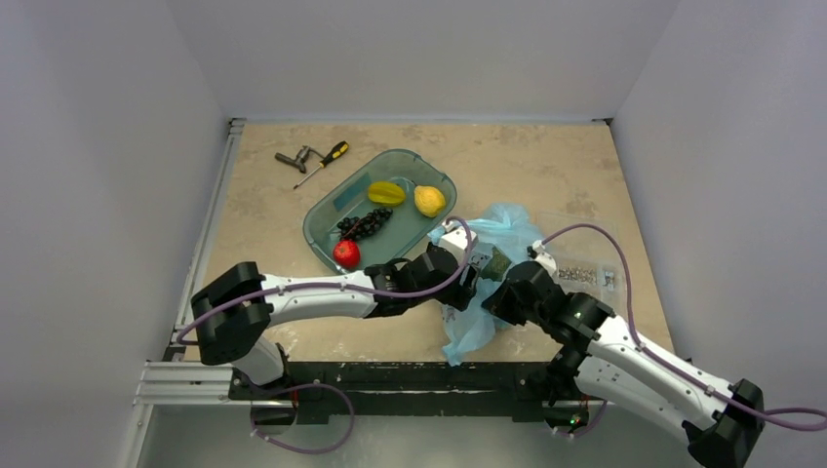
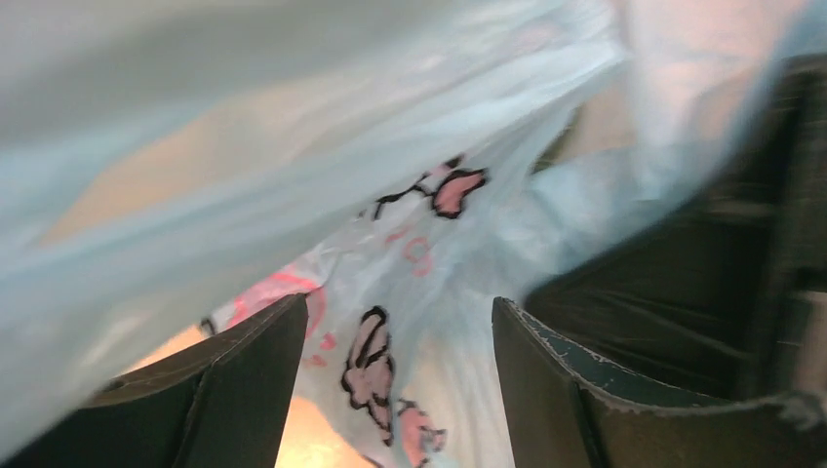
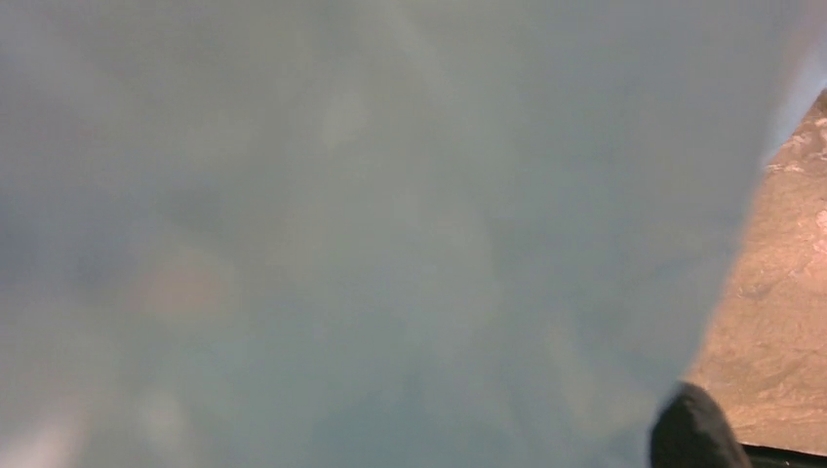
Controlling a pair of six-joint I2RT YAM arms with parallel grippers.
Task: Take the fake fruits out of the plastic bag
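The light-blue plastic bag [image 1: 507, 230] lies crumpled right of the tray, with a tail trailing toward the front edge. A dark green rough patch [image 1: 497, 263], part of the big green fake fruit, shows at the bag between the two grippers. The yellow mango-like fruit is hidden. My left gripper [image 1: 466, 281] is pushed into the bag and stands open. In the left wrist view its fingers [image 2: 244, 390] straddle the pink-printed film [image 2: 375, 366] without pinching it. My right gripper [image 1: 494, 292] is shut in the bag's folds. Blue film [image 3: 390, 234] covers its lens and hides its fingers.
A teal tray [image 1: 327, 232] at centre-left holds a star fruit [image 1: 386, 192], a yellow pear [image 1: 429, 200], black grapes [image 1: 366, 224] and a red fruit [image 1: 346, 253]. A screwdriver [image 1: 325, 163] and a metal tool [image 1: 293, 158] lie at the back left. A clear packet of small metal parts [image 1: 585, 276] lies right of the bag.
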